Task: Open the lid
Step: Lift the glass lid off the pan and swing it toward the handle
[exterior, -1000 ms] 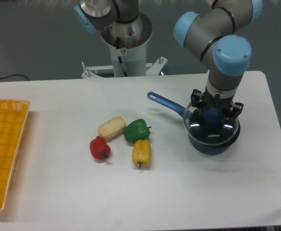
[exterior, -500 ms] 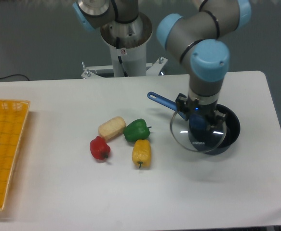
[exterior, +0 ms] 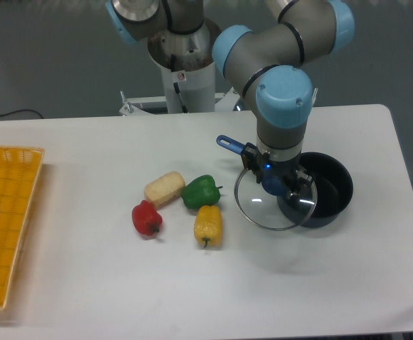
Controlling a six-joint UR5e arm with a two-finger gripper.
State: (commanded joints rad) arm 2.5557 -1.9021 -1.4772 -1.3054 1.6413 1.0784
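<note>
Fixed camera view. The gripper (exterior: 275, 183) is seen pointing down over the white table (exterior: 86, 283), its jaws closed on the blue knob (exterior: 273, 185) at the centre of the lid (exterior: 274, 200). The lid, a clear glass disc with a thin metal rim, is held clear of the dark blue saucepan (exterior: 326, 190) and offset to the pan's left in the picture, so that only the lid's right edge overlaps the pan's open mouth. The disc appears slightly tilted, though the angle is hard to judge through the glass. The pan's interior is exposed and looks dark. The long blue handle (exterior: 231, 144) of the pan is seen running up and to the left, passing behind the gripper.

Left of the lid, four items are grouped on the table: a green bell pepper (exterior: 202, 191), a yellow bell pepper (exterior: 207, 225) just below it, a red bell pepper (exterior: 146, 218) further left, and a pale bread-like roll (exterior: 164, 188) touching the green pepper's left side. A yellow mesh basket (exterior: 4, 219) is placed at the left edge of the table, well apart from the pan. The arm's base (exterior: 185, 49) is mounted behind the table's far edge.
</note>
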